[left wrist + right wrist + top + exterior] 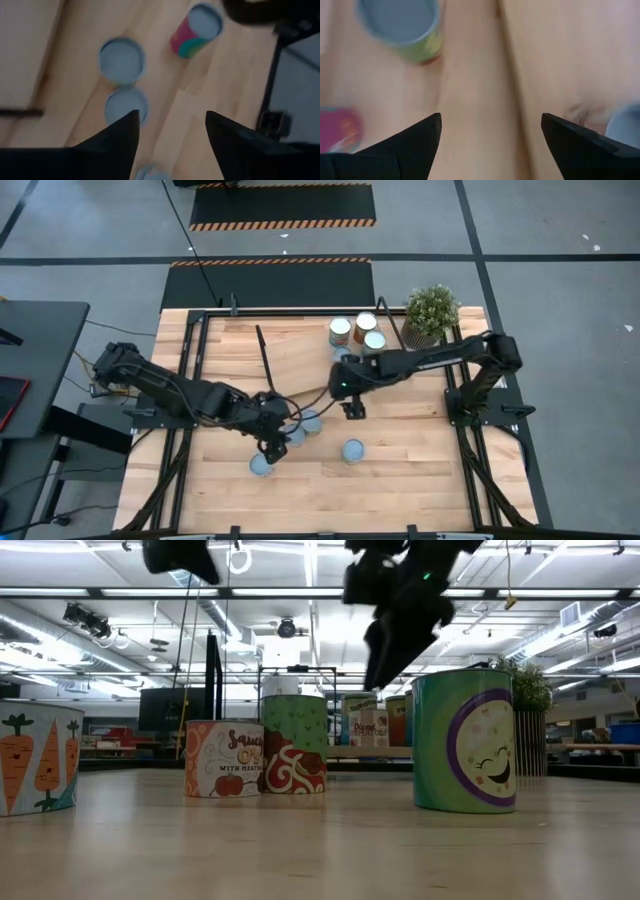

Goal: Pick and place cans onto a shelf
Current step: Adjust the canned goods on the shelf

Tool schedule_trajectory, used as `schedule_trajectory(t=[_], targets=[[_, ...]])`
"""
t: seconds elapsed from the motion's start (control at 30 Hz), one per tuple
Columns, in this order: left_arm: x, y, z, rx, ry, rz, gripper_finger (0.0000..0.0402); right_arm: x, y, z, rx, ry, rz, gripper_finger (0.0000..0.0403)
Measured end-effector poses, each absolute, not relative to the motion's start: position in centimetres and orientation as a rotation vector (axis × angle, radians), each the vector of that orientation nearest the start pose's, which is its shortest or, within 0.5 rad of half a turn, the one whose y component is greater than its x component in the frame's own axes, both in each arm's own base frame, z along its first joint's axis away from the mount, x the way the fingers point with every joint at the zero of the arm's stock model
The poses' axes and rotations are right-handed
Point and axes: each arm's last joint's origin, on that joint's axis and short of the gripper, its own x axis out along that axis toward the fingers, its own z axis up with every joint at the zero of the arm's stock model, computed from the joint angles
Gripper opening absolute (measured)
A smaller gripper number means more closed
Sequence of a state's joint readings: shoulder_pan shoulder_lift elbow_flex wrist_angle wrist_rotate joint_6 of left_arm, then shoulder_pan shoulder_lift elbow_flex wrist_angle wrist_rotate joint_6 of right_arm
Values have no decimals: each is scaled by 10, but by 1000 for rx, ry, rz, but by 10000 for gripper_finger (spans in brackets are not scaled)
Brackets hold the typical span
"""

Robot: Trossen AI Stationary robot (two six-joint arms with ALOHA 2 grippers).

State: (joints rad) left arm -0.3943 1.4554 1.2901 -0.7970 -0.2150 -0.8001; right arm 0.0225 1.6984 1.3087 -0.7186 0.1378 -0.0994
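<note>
My left gripper [272,448] hangs over the middle of the light wooden tabletop [420,470], its two dark fingers [120,135] spread apart with nothing between them. Below it stand several small round tins with pale blue-grey lids: a pair close together [303,426], one nearer the front edge [262,466] and one off to the side [352,451]. From my left wrist I see two of those lids [122,59] almost touching, plus a pink-and-teal tin [195,31] farther off.

My right gripper [353,408] is also raised above the table, near its centre, fingers wide open and empty — bare wood shows between them, with a green-sided tin [402,27] beyond.

Three more tins with shiny tops, one orange-brown and two greenish, sit clustered at the far edge, just beside the potted green plant [431,312]. The flat light-wood shelf board [270,355] with thin black metal frame ends lies towards the far edge of the table — I cannot tell whether those three tins rest on it.
</note>
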Motion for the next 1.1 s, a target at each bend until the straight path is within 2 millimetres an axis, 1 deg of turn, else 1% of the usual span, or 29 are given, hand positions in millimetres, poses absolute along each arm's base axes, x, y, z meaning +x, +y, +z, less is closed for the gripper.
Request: schedule_trajectory(t=[0.13, 0.2, 0.33, 0.43, 0.57, 0.63, 0.73, 0.83, 0.93, 1.1], targets=[[259, -110, 321, -420, 967, 204, 214, 358, -11, 233, -214, 1073, -53, 350], [248, -111, 325, -411, 1007, 217, 205, 359, -21, 233, -220, 1062, -65, 350], [231, -113, 332, -419, 1032, 218, 189, 360, -43, 236, -215, 1027, -83, 350], [219, -113, 338, -432, 1030, 226, 179, 361, -54, 237, -179, 996, -70, 350], [206, -111, 347, -430, 978, 239, 169, 365, -58, 232, -176, 985, -75, 350], [200, -108, 353, -425, 942, 246, 165, 371, -59, 228, -177, 975, -79, 350], [194, -102, 359, -420, 896, 264, 162, 376, -60, 217, -179, 1030, -82, 350], [187, -97, 365, -430, 864, 269, 162, 381, -63, 212, -216, 1067, -141, 350], [183, -95, 368, -447, 850, 268, 162, 381, -64, 214, -217, 1090, -159, 350], [180, -94, 370, -475, 844, 275, 162, 374, -66, 212, -186, 1177, -167, 350]])
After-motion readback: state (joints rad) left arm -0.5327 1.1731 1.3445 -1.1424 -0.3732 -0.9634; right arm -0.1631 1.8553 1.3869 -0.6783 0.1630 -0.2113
